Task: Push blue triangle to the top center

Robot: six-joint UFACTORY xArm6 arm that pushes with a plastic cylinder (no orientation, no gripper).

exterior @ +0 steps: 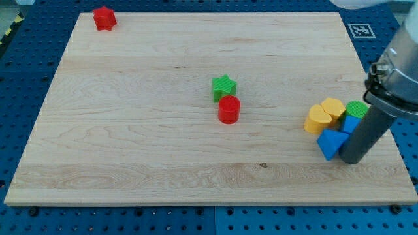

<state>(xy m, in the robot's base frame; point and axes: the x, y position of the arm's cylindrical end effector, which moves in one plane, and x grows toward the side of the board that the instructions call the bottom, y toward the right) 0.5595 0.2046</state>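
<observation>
The blue triangle (332, 142) lies near the board's right edge, low in the view. My tip (352, 160) rests on the board right beside it, on its right and slightly below, touching or almost touching it. A blue block (351, 123) sits just above the triangle, partly hidden by my rod. Two yellow blocks (319, 119) (334, 108) sit to the upper left of the triangle, and a green block (356, 109) is above the blue block.
A green star (224, 87) and a red cylinder (229, 109) sit together near the board's middle. A red block (104, 17) lies at the top left corner. The wooden board (130, 130) rests on a blue perforated table.
</observation>
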